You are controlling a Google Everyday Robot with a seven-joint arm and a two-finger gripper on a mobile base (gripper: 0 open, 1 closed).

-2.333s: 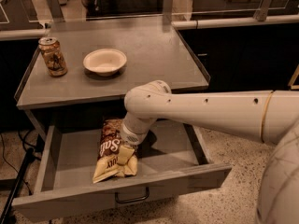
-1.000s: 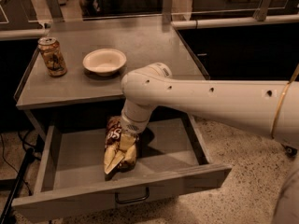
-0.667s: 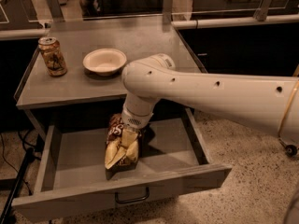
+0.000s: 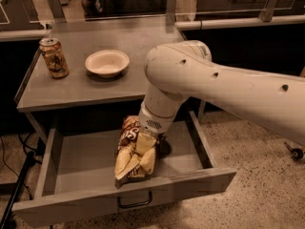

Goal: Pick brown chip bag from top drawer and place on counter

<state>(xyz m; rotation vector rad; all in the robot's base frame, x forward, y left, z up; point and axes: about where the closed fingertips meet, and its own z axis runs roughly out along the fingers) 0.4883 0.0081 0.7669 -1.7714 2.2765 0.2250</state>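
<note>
Brown chip bag (image 4: 135, 156), crumpled, cream end down, pinched by hand (image 4: 147, 138) over top drawer (image 4: 81, 162).

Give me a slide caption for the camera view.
Robot tool grips the brown chip bag over the open top drawer; can and bowl sit on the counter.

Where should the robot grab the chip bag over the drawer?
Around its crumpled upper middle, coming straight down from above: the chip bag hangs tilted over the open drawer, whose walls blocked the sides. The gripper is right there, at the bag's top half.
</note>
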